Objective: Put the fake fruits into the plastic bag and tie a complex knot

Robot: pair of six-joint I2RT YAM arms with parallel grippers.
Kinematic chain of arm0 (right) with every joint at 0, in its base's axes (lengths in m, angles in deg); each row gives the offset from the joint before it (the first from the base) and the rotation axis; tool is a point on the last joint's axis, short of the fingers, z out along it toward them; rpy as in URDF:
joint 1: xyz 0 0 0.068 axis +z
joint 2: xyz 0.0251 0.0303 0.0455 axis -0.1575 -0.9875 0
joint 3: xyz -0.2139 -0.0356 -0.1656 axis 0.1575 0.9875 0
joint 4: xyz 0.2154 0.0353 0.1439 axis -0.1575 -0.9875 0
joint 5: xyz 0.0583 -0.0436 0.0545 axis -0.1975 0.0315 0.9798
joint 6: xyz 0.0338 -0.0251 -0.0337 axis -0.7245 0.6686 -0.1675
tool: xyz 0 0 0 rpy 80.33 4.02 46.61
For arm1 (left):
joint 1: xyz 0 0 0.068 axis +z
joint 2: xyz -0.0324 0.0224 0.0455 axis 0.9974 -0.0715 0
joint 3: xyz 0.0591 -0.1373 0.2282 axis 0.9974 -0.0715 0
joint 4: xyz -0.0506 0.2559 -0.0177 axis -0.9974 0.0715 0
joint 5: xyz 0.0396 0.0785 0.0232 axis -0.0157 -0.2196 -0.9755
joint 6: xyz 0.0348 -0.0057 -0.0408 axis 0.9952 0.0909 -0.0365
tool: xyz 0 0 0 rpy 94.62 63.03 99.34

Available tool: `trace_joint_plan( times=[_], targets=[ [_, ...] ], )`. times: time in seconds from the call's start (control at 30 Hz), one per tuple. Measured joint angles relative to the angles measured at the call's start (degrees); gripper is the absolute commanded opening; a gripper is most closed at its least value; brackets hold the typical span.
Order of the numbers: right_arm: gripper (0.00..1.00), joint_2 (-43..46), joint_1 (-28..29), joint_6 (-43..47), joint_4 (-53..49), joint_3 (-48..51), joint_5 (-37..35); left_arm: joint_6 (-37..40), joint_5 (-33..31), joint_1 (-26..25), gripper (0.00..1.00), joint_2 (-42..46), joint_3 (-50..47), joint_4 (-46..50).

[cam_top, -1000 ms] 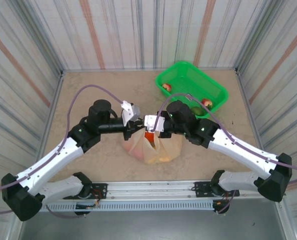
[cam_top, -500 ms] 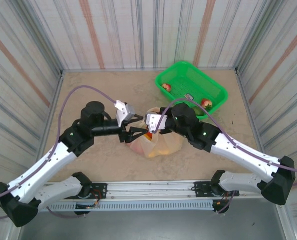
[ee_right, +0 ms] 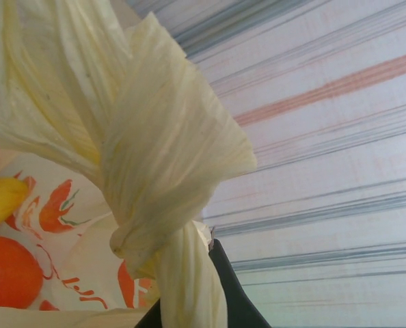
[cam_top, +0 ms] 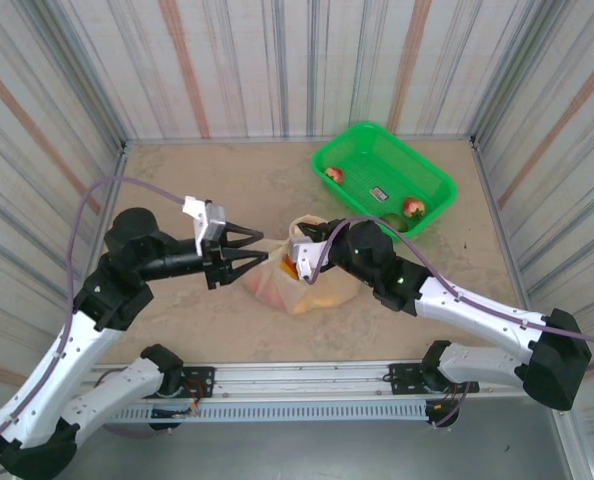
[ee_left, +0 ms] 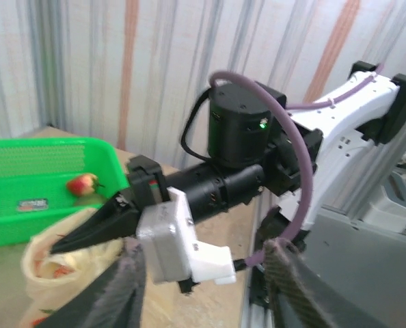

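L gripper (cam_top: 266, 247) jaws apart, empty, just left of plastic bag (cam_top: 322, 293) at table (cam_top: 177, 190) ctr. R gripper (cam_top: 297, 258) clamped on bag's twisted handle (ee_right: 169, 171). Orange fake fruit (ee_right: 8, 273) inside bag.

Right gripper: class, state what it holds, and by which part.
The right gripper pinches the bag by its twisted handle.

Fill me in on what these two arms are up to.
The right pincer is shut on the twisted handle of the plastic bag, which sits mid-table with fake fruits inside. The left pincer hangs open just left of the bag, holding nothing. Two red fruits lie in the green basket.
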Motion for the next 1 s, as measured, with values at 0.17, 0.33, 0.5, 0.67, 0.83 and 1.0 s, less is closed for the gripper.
trace_joint_plan(
  times=[0.17, 0.33, 0.5, 0.67, 0.83, 1.0],
  targets=[
    [0.0, 0.7, 0.6, 4.3, 3.4, 1.8, -0.1, -6.3, -7.7, 4.7, 0.51, -1.8, 0.4, 0.1],
    [0.0, 1.0, 2.3, 7.8, 6.9, 3.7, -0.7, -15.3, -5.8, 7.7, 0.49, -14.4, 1.1, -1.5],
    [0.0, -0.2, 3.9, 11.2, 12.2, 5.3, -3.0, -22.1, -0.2, 7.6, 0.43, -26.4, -0.1, -2.6],
    [0.0, -3.7, 4.5, 13.2, 17.5, 5.5, -5.0, -28.7, 5.0, 7.4, 0.29, -25.8, -3.6, -6.3],
    [0.0, -5.4, 4.5, 13.4, 21.7, 5.5, -5.1, -34.1, 7.0, 7.6, 0.17, -24.2, -8.0, -9.9],
    [0.0, -7.1, 4.7, 13.4, 23.9, 5.5, -5.2, -36.2, 5.4, 9.0, 0.3, -19.9, -10.7, -9.6]
  ],
)
